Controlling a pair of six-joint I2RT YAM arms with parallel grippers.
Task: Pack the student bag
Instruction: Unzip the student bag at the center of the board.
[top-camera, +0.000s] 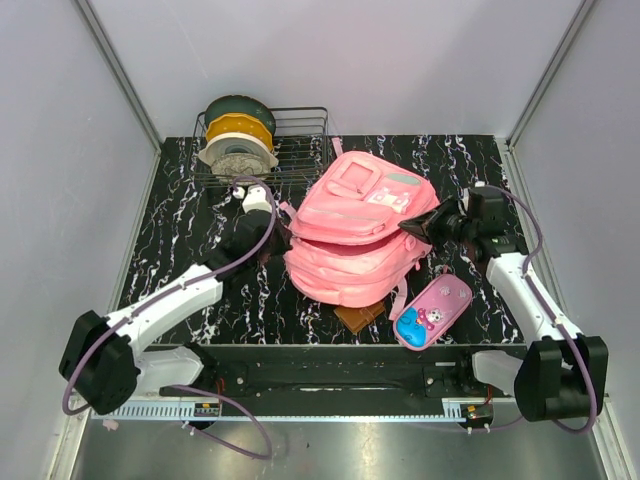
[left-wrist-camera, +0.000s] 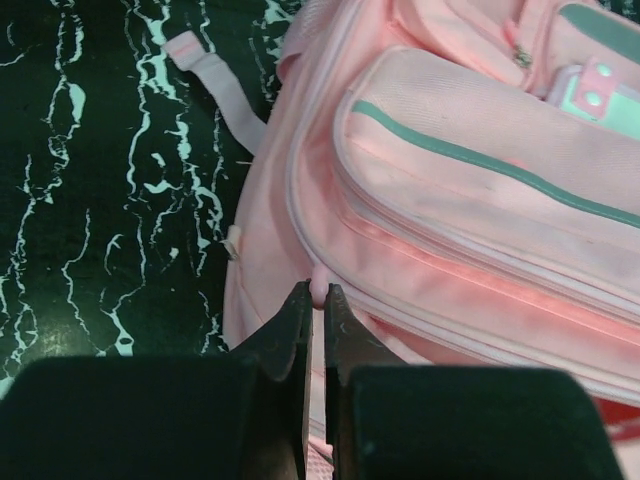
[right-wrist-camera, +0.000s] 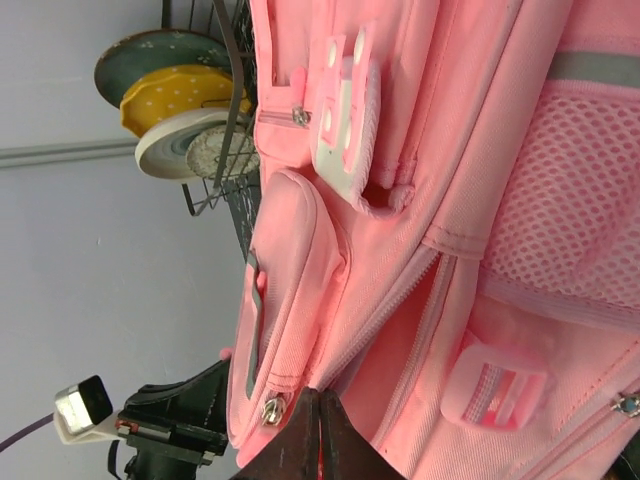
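The student bag (top-camera: 360, 230), a large pink backpack, lies front side up in the middle of the black marbled table. At the bag's left edge, my left gripper (top-camera: 275, 232) is shut on a small pink zip pull (left-wrist-camera: 318, 288) beside the zip seam. My right gripper (top-camera: 420, 225) is at the bag's right side. In the right wrist view the student bag (right-wrist-camera: 420, 200) fills the middle and right of the frame, and my right gripper (right-wrist-camera: 320, 393) is shut on the fabric edge beside a zip (right-wrist-camera: 400, 300) that gapes partly open. What is inside the bag is hidden.
A small pink cartoon pencil case (top-camera: 433, 312) lies near the front edge, right of the bag. A brown flat item (top-camera: 360, 316) pokes out from under the bag's front. A wire rack (top-camera: 290, 150) with stacked green, yellow and white discs (top-camera: 238, 135) stands at the back left.
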